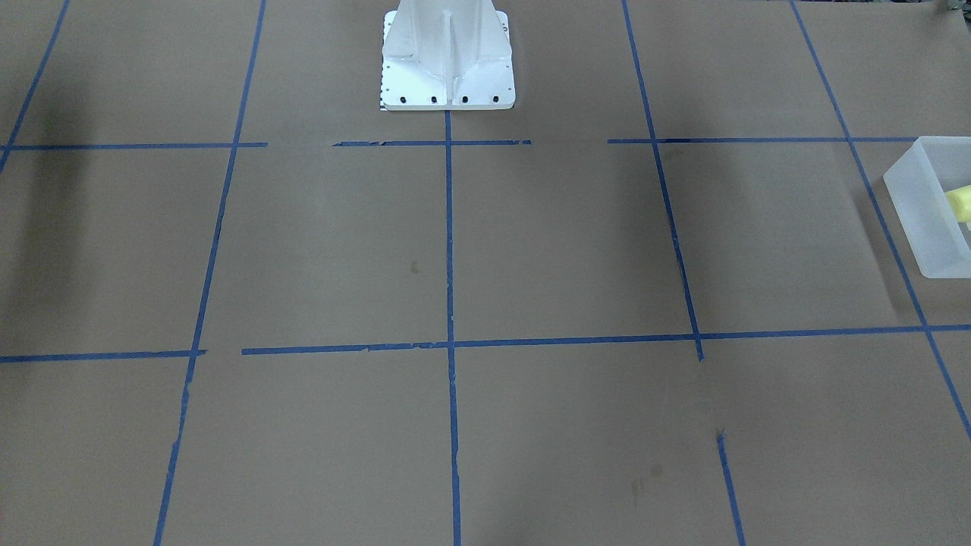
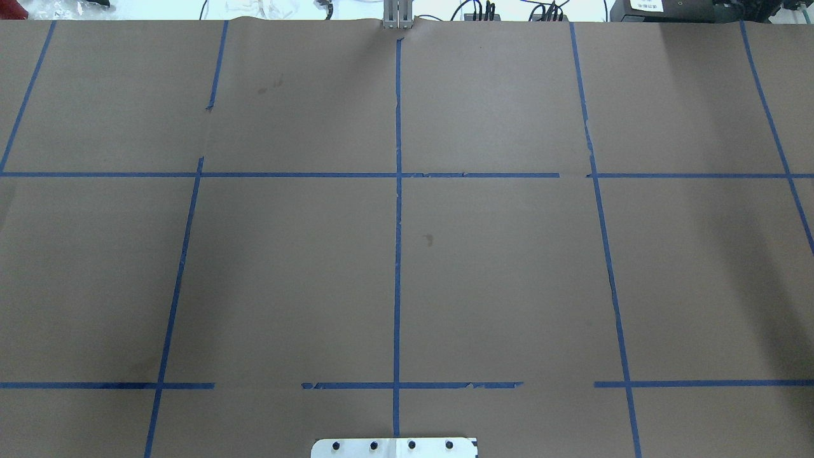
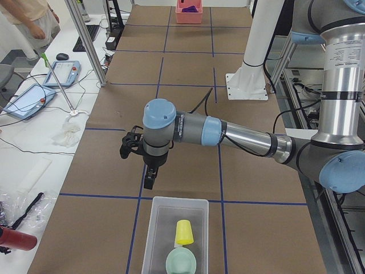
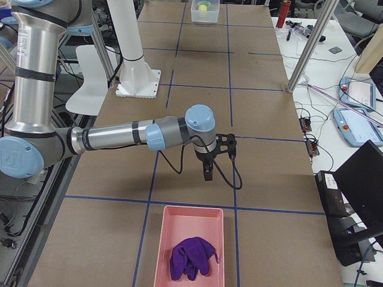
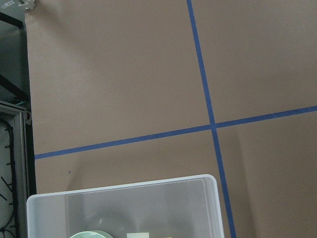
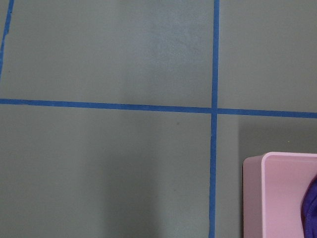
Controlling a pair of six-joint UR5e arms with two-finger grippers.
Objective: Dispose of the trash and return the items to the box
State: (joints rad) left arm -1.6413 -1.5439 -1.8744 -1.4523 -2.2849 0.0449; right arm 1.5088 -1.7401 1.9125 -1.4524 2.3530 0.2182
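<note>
1. Table: brown paper cover with a blue tape grid. No task item lies on it in the overhead view.

2. Box: sits at the table end on the robot's left. Judged light, with thin frosted walls that are likely to flex. If it must be shifted, pinch one wall at the rim, near a corner.

3. Tray: pink, at the opposite table end. It holds the cloth.

4. Bowl: inside the box, beside the cup. Judged light, stiff and smooth, so slippery. Grip across the rim, one finger inside and one outside.

5. Cup: inside the box. Whether it stands or lies cannot be told. Judged very light, with a tapered wall that may slide out of a side grip, so pinch the lip.

6. Left gripper: hangs just beyond the box, fingers pointing down. Fingers spread wide.

7. Right gripper: hangs near the tray. Fingers spread wide.

Both items appear returned.
</note>
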